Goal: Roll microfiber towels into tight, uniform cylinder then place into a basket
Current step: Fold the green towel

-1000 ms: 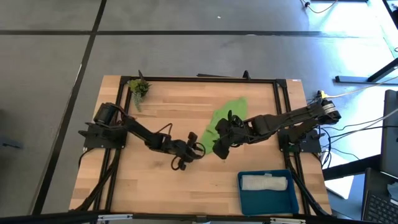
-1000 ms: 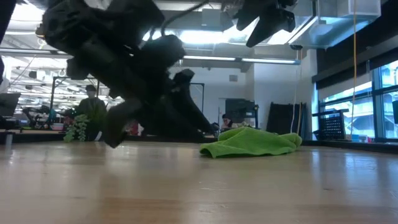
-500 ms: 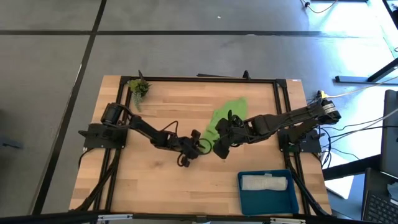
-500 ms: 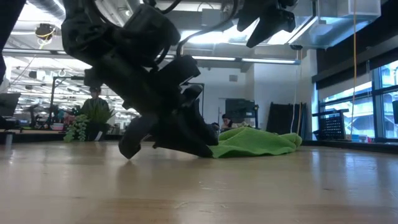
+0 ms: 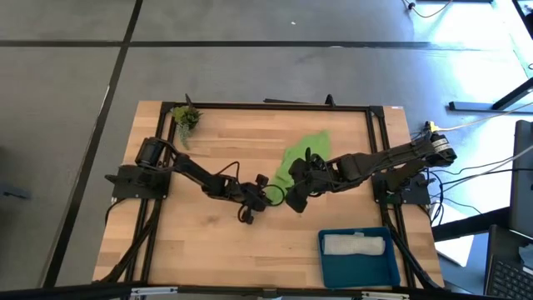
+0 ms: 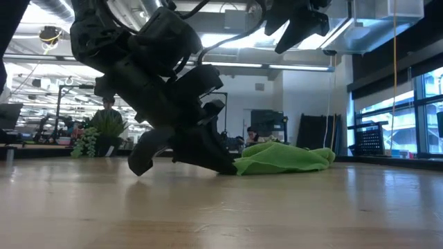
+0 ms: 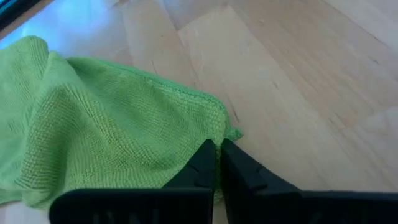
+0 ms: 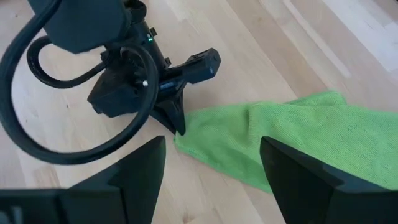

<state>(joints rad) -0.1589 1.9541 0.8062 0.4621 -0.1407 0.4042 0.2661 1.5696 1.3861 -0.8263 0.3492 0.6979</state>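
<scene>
Two towels show: one lime green towel [image 5: 301, 158] spread crumpled on the table [image 5: 216, 237], and one pale towel [image 5: 356, 245] rolled inside the single teal basket [image 5: 359, 269]. The left tool [image 7: 216, 151] has its fingers pressed together on the green towel's corner. The right tool [image 8: 211, 155] hangs spread high above that towel, holding nothing.
</scene>
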